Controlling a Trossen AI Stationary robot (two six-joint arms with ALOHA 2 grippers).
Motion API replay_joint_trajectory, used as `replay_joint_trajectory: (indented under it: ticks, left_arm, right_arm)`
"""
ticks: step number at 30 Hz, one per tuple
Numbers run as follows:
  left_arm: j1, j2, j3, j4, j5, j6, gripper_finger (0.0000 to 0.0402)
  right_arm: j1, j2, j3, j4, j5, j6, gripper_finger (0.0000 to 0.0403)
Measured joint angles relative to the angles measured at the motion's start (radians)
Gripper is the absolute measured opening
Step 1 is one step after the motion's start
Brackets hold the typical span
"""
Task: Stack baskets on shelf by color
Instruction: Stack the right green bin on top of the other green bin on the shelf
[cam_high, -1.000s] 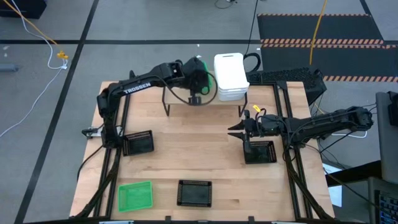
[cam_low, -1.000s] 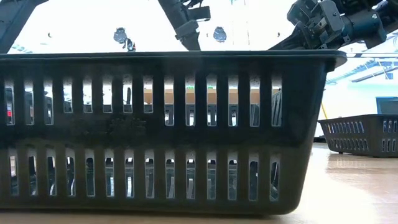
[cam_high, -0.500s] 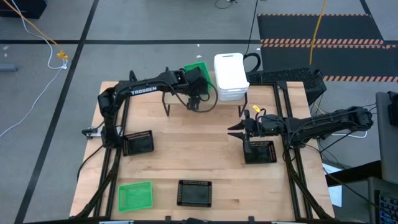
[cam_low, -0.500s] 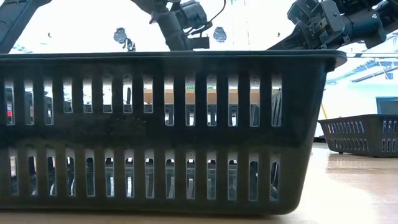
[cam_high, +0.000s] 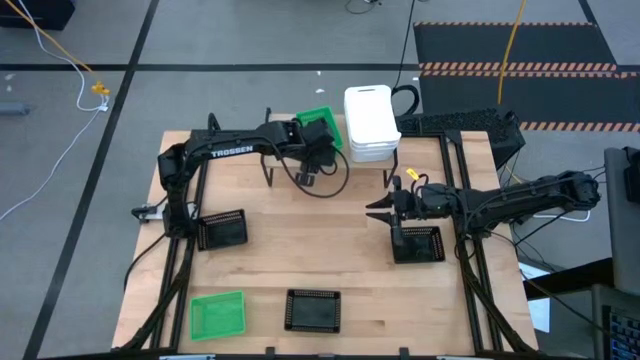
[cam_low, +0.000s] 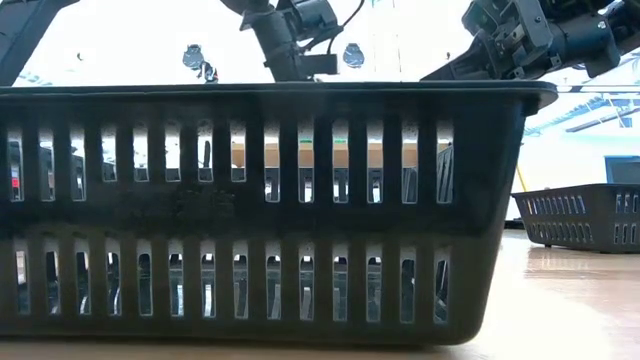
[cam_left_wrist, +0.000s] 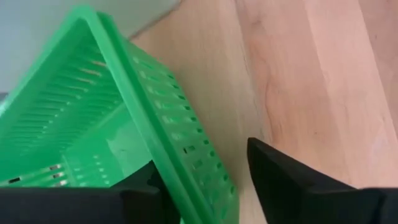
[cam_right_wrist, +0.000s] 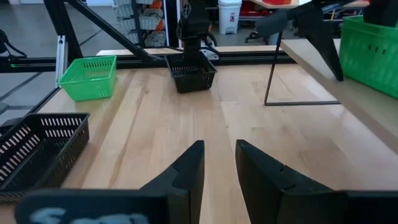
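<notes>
A green mesh basket (cam_high: 318, 122) (cam_left_wrist: 93, 106) sits on the low wooden shelf (cam_left_wrist: 205, 74) (cam_right_wrist: 348, 93), next to a stack of white baskets (cam_high: 371, 122). My left gripper (cam_high: 312, 150) (cam_left_wrist: 202, 155) is over the green basket's near wall and is open. One finger is inside the basket and the other outside. My right gripper (cam_high: 372, 211) (cam_right_wrist: 219, 149) hovers open above the table, beside a black mesh basket (cam_high: 418, 243). Three more baskets rest on the tabletop: a black one (cam_high: 222, 230), a green one (cam_high: 217, 313) and a black one (cam_high: 313, 310). My left gripper comes at the green basket from above, standing across its near wall (cam_left_wrist: 199, 168). The outer finger (cam_left_wrist: 280, 180) stands apart from the wall, with bare wood showing between. The inner finger (cam_left_wrist: 149, 193) lies close along the wall's inside, and I cannot tell whether it touches.
The shelf stands on thin black legs (cam_right_wrist: 268, 68) at the table's far side. The black basket near the front edge fills the low view (cam_low: 270, 210). Bare tabletop (cam_high: 320, 240) lies between the two arms. Black frame rails (cam_high: 470, 290) run along both table sides.
My left gripper has come down over the shelf and shifted toward the table's near edge, and is now open over the green basket. The basket was mostly hidden under the gripper and now shows beside the white stack.
</notes>
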Motion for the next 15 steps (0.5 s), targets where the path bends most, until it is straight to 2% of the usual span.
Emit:
replay_joint_trajectory:
  ticks: [8,15]
  left_arm:
    - [0.005,0.000,0.000,-0.029,-0.003,0.032,0.0096]
    - [0.011,0.000,0.000,-0.005,-0.003,0.134,0.0051]
  right_arm:
    - [0.000,0.000,0.000,-0.009,0.000,0.016,0.0084]
    - [0.000,0.000,0.000,-0.008,0.000,0.016,0.0084]
